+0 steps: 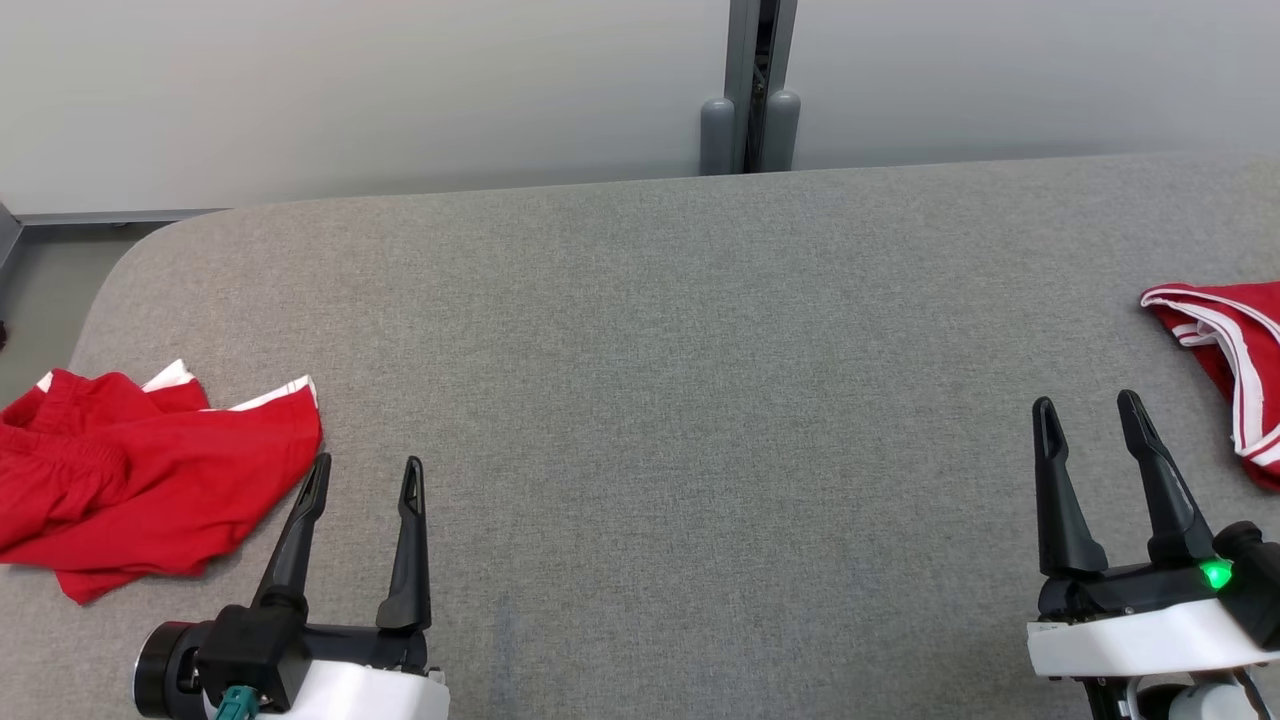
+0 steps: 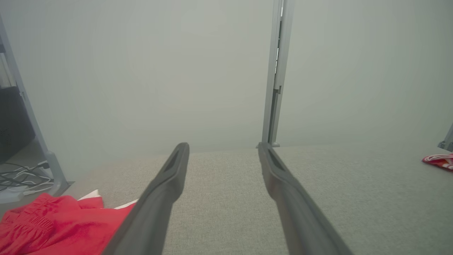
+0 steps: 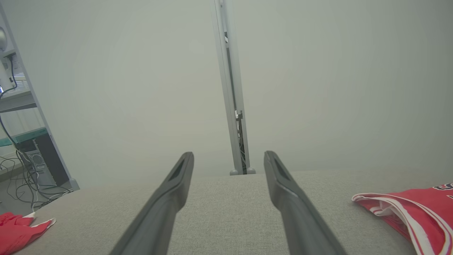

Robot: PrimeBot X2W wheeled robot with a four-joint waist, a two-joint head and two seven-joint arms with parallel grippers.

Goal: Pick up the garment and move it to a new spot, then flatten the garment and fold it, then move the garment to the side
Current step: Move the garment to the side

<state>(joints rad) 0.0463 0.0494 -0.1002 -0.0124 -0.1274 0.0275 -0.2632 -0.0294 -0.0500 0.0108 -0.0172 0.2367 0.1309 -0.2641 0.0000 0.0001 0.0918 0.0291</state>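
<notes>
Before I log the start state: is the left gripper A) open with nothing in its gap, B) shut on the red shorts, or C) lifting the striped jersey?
A: the left gripper stands open beside the shorts, with bare table showing in its gap.

Two dark pincers on white wrists

The left pincer (image 1: 366, 465) and right pincer (image 1: 1088, 400) each had two long, tapering matte-black fingers (image 1: 405, 560) with slotted tips, set in a black mount (image 1: 250, 645) on a white casing (image 1: 370, 698). A green light (image 1: 1216, 574) glowed behind the right pincer; a teal connector (image 1: 232, 703) and a round, silver-rimmed knob (image 1: 160, 670) sat behind the left.
</notes>
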